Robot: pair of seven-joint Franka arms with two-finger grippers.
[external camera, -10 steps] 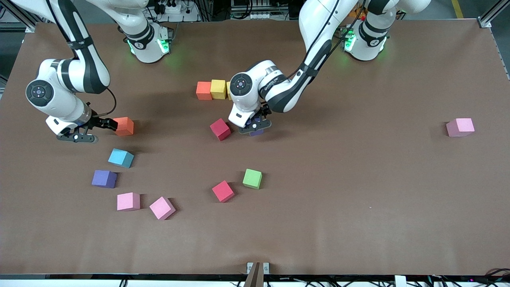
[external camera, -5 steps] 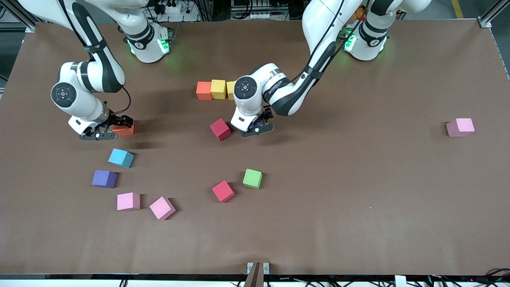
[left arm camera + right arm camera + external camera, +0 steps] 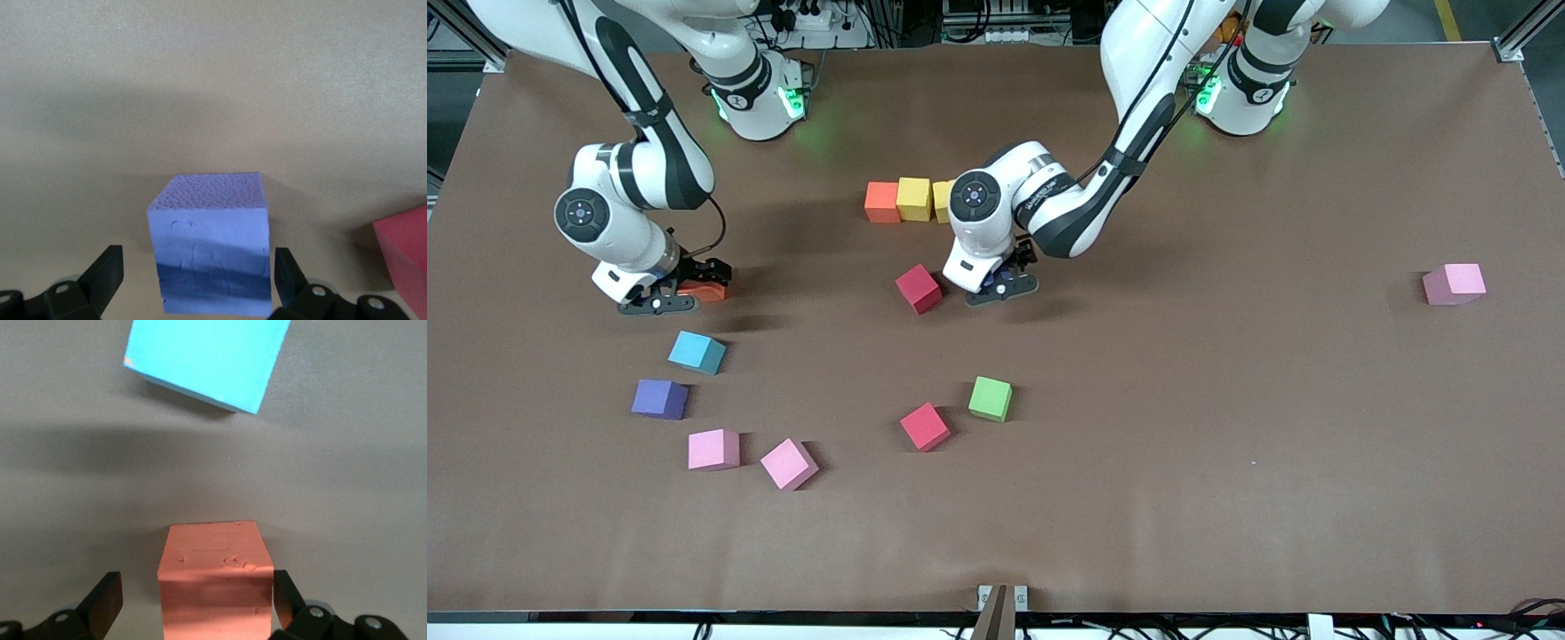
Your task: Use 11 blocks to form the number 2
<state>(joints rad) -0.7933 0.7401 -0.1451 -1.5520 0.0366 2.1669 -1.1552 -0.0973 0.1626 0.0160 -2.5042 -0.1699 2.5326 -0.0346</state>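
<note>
From the front view, the brown desk (image 3: pixel 1227 444) carries scattered cubes. Upper centre of the frame, an orange block (image 3: pixel 881 202) and two yellow ones, the first yellow block (image 3: pixel 913 198) touching it and the second yellow block (image 3: pixel 942 201) half hidden by the arm, form a row. Below it lies a red block (image 3: pixel 918 288). The left end effector (image 3: pixel 1000 286) sits low beside that cube, hiding what is under it. At the left of the frame the right end effector (image 3: pixel 678 291) is down around a second orange block (image 3: pixel 703 289). Below it lie a light blue block (image 3: pixel 696 352), a purple block (image 3: pixel 660 398) and two pink blocks (image 3: pixel 713 449) (image 3: pixel 789 463). Lower centre are another red block (image 3: pixel 925 426) and a green block (image 3: pixel 991 397); a lone pink block (image 3: pixel 1454 284) sits far right.

The left wrist view alone shows a blue-violet block (image 3: pixel 213 243) standing on the desk between the left end effector's fingers (image 3: pixel 103 277), which are spread wide, gaps on both sides.

The right wrist view shows the orange cube (image 3: pixel 215 580) between the right end effector's parted fingers (image 3: pixel 107 600), untouched, the light blue cube (image 3: pixel 207 360) at the frame's top.
</note>
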